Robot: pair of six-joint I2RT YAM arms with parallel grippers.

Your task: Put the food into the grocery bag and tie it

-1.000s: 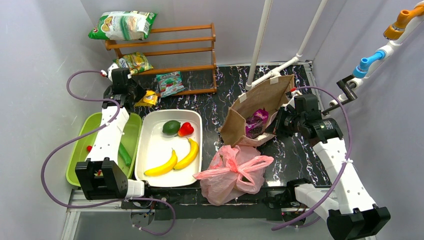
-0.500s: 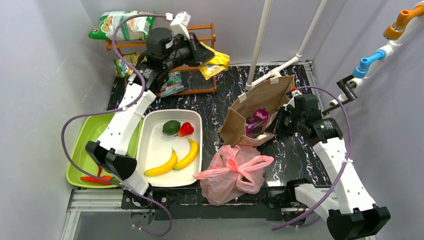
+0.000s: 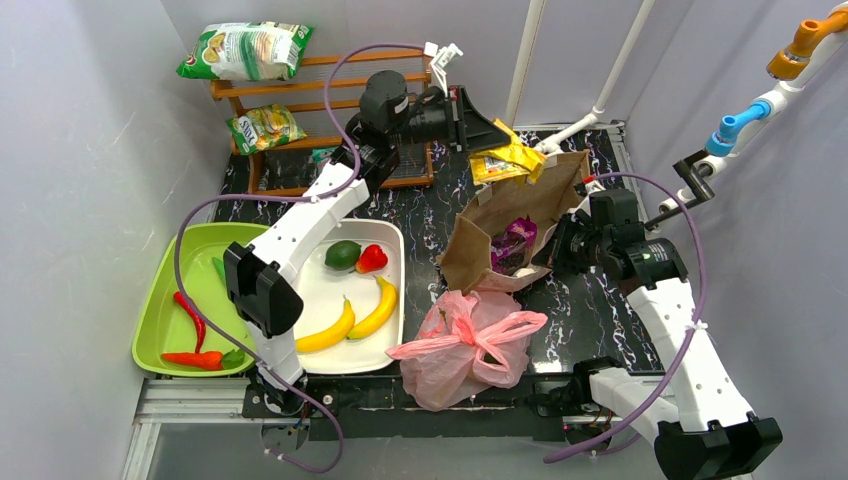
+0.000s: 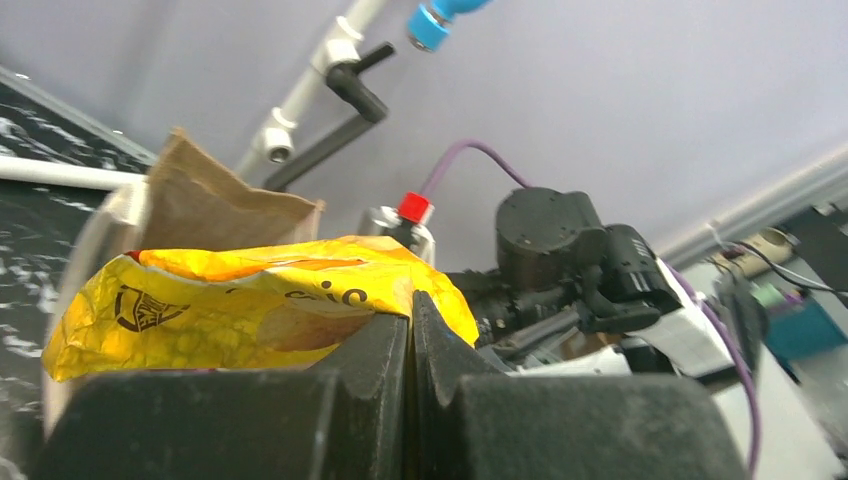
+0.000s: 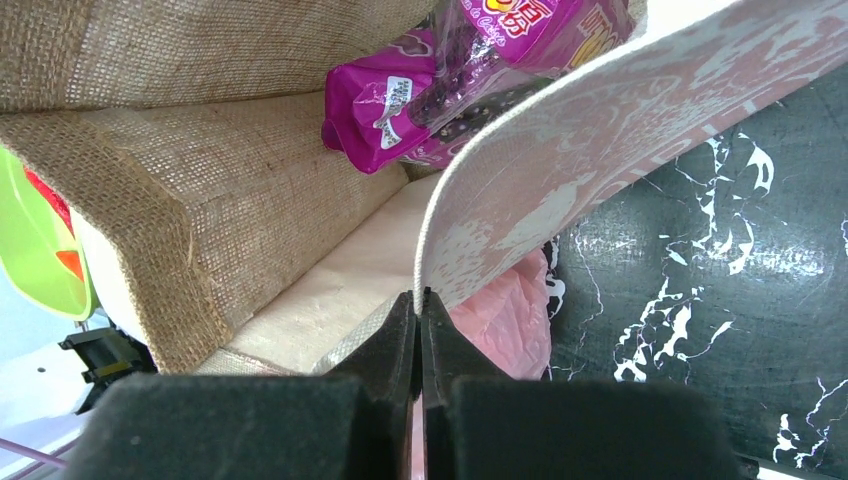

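The pink grocery bag lies bunched at the table's front, its handles twisted together; a bit of it shows in the right wrist view. Two yellow bananas lie in the white tray. No orange is in view. My left gripper is shut on a yellow chip bag, held in the air above the brown bag. My right gripper is shut on that brown bag's rim.
A purple snack pack lies inside the brown bag. An avocado and a red fruit share the white tray. A green tray holds chilies. A wooden rack with snack bags and white poles stand behind.
My left arm has lifted the yellow chip bag from beside the rack and swung it right, to above the brown bag. The right arm has not moved.
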